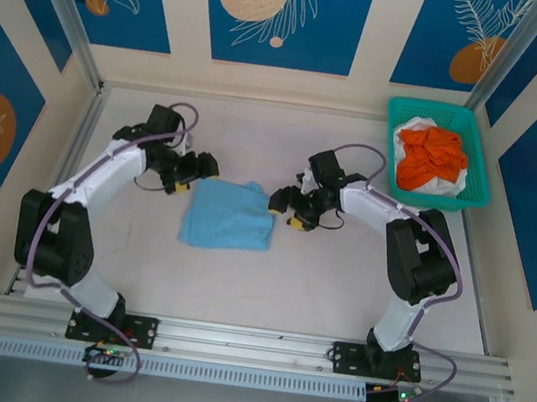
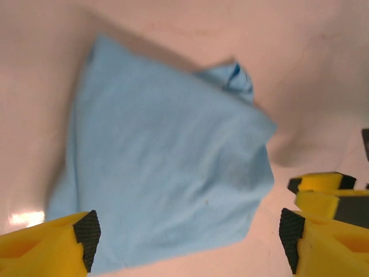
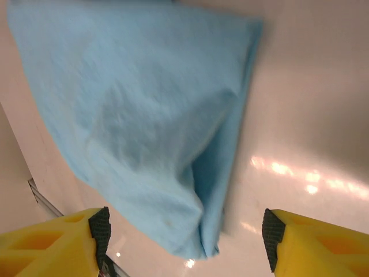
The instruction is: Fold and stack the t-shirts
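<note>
A light blue t-shirt (image 1: 229, 214) lies folded into a rough square on the table's middle. Its cloth (image 2: 167, 173) spreads flat in the left wrist view, and one folded corner (image 3: 196, 231) points down in the right wrist view. My left gripper (image 1: 201, 166) hovers at the shirt's upper left corner, open, with nothing between its fingers. My right gripper (image 1: 281, 203) stands at the shirt's upper right corner, also open and empty. The orange t-shirt (image 1: 431, 155) lies crumpled on top of the white t-shirt (image 1: 445, 185) inside the basket.
A teal lattice basket (image 1: 483, 162) sits at the table's back right corner. Metal frame posts (image 1: 65, 9) stand at the back corners, and an aluminium rail (image 1: 248, 340) runs along the near edge.
</note>
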Motion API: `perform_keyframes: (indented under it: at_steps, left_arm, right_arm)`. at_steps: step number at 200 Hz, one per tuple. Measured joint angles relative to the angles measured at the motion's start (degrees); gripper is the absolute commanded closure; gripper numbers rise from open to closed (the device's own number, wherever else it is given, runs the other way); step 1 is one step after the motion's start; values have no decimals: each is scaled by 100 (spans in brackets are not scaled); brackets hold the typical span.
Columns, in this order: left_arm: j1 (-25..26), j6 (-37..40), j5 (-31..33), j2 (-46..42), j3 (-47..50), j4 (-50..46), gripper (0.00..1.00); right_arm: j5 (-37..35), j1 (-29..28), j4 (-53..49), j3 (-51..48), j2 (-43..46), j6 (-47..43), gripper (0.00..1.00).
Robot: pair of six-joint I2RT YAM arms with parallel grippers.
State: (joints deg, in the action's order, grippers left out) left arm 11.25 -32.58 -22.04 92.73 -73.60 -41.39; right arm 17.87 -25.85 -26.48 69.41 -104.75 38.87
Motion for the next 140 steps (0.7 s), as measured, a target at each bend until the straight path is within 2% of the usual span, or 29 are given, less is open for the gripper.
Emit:
perform_keyframes:
  at_steps: [39, 79, 97, 125, 140]
  left_arm:
    - [-225, 636, -35, 1473, -634, -92, 23]
    - [-247, 1088, -13, 2295, -1235, -369, 26]
    - [-254, 1202, -17, 2328, -1386, -367, 35]
    - [-254, 1248, -39, 2341, -1370, -225, 51]
    - [-256, 1228, -39, 2328, -1137, -11, 64]
  right_arm:
    - [2, 155, -173, 1322, -1185, -221, 37]
    - [-107, 225, -575, 1722, -1582, -319, 37]
    - [-184, 216, -671, 1727, -1582, -382, 40]
    - [-275, 140, -741, 1727, -1635, -417, 53]
    - [-332, 59, -756, 1746, -1740, -402, 62]
